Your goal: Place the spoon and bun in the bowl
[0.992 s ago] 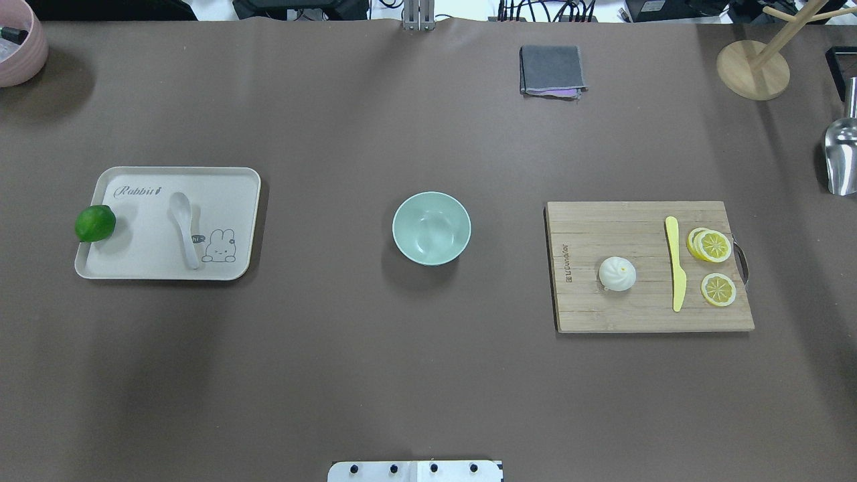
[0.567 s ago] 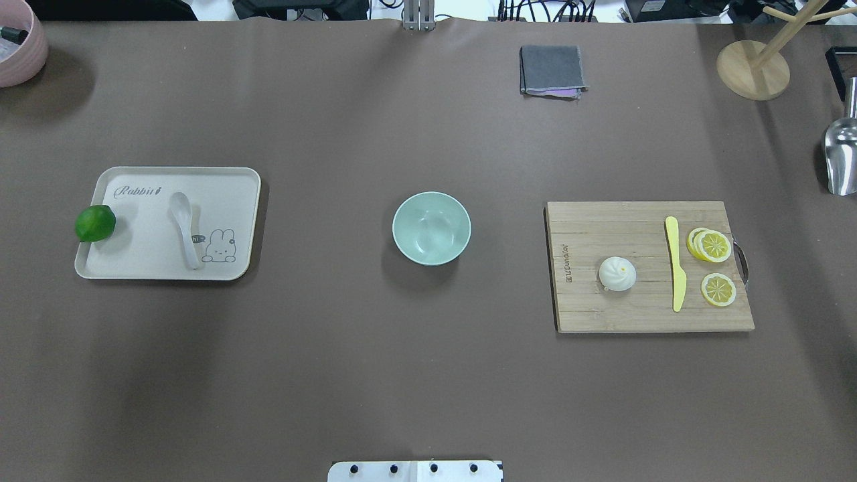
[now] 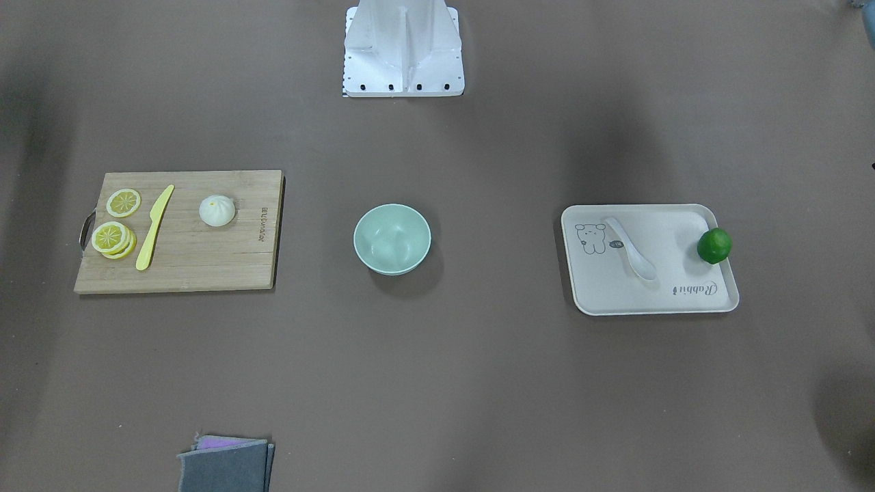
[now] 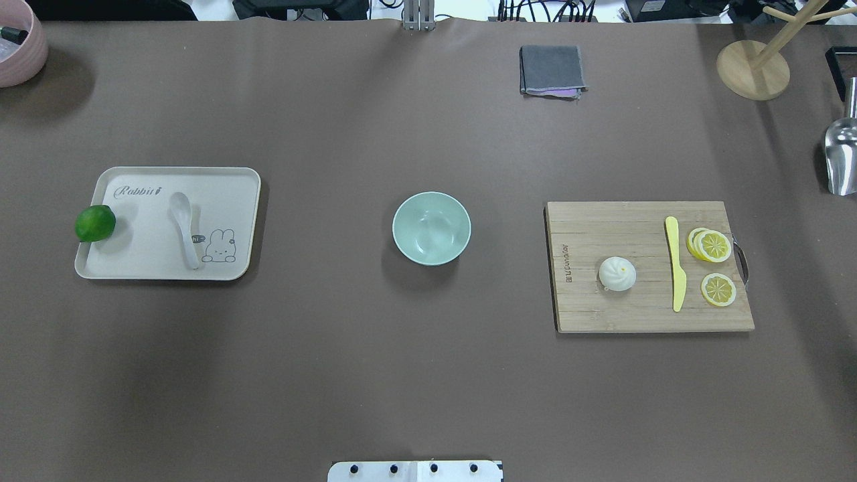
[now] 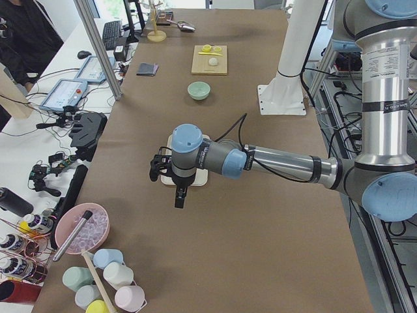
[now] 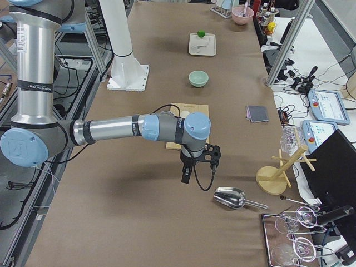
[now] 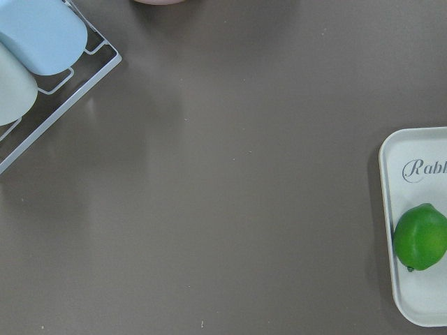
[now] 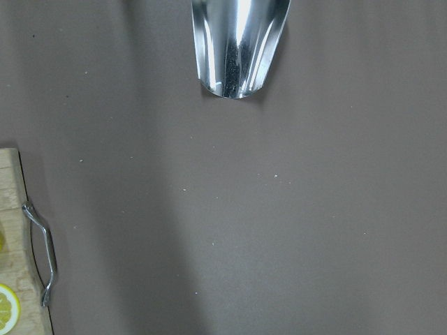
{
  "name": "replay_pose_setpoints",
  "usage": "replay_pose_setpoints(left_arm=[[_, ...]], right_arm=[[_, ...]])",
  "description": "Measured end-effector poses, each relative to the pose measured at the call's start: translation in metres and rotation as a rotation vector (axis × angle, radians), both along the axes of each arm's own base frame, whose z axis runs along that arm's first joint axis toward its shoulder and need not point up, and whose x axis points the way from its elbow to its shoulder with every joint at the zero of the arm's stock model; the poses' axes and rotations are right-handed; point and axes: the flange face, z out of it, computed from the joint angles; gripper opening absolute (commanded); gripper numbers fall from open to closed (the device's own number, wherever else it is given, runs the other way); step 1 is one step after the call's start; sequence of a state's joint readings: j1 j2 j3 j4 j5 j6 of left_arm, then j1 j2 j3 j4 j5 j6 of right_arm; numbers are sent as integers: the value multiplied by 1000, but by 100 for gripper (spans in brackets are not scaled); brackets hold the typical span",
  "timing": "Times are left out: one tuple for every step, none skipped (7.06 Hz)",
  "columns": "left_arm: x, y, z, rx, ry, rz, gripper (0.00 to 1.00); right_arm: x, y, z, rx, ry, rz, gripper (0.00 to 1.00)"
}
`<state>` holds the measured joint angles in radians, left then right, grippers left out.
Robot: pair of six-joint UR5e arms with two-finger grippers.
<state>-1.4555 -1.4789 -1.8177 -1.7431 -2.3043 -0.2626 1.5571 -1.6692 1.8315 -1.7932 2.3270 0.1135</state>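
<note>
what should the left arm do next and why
Probably carry the left pincer sideways over the tray until it is above the spoon. The bowl is empty, the spoon lies untouched on the tray, and the left wrist view shows only the tray's edge with the lime, so the pincer hangs short of its target.

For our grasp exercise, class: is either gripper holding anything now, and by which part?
Nothing appears held. The spoon lies on the tray, the bun on the board; the left gripper and right gripper hang clear of both.
</note>
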Motion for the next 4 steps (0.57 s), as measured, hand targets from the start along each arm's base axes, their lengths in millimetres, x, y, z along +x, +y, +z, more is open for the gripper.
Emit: replay_pose_setpoints(left_arm=[[25,-6,-9,9,5,1,98],[57,-12,-22,37,0,19,98],[88,-21,-42,82,-7,43,98],[110,-34,-69,124,2,47,98]], right_arm=[[0,0,0,0,0,0,100],[0,0,0,-2,0,1,100],[0,0,0,-4,0,3,100],[0,0,0,-5,1,4,100]])
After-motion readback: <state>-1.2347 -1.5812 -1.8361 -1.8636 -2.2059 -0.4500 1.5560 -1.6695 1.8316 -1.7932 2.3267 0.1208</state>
